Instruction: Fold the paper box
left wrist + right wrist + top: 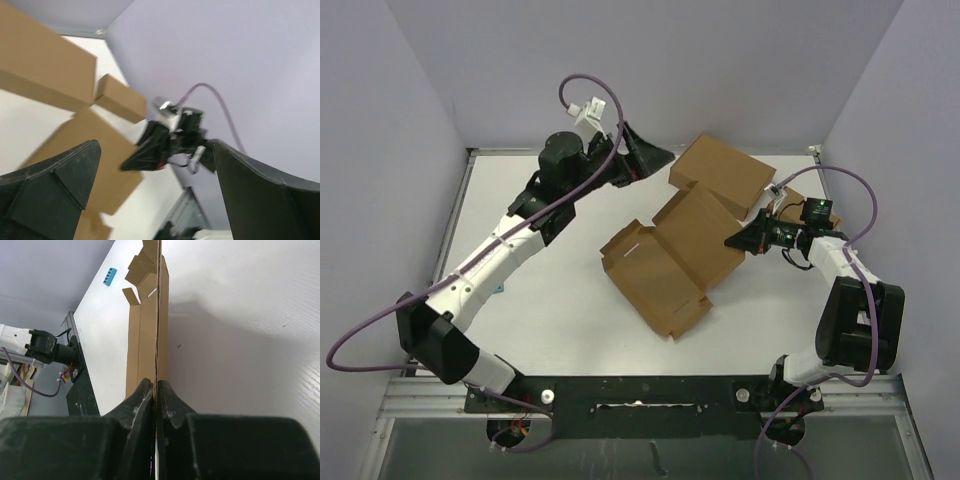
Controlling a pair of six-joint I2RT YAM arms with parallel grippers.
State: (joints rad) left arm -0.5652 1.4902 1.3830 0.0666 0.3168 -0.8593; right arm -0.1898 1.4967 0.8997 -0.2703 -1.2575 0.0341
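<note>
We find the paper box (pixel 665 262) open, with its right panel held up off the table (pixel 560 330), between the two arms.

Risks, nearest first. The right gripper (pixel 732 242), at the box's right edge, has only the thin rim of one panel in its bite. We judge that a lift or swing from so narrow a hold could let the card slip out, or crease it off its score line. Nothing pins the rest of the box, so a pull may drag the whole sheet rather than hinge the panel. At the box's far corner lies the larger brown box (pixel 725 170), touching or just beside it; we cannot tell which. It could block a rising panel or be shoved along.

Fingers. The right wrist view shows the right fingers (pixel 142 400) pressed together on the card edge, only the sheet between them. Beyond the box's far-left corner, the left gripper (pixel 660 157) hangs raised above the table. Its fingers (pixel 60 185) are spread wide, holding and touching nothing.
</note>
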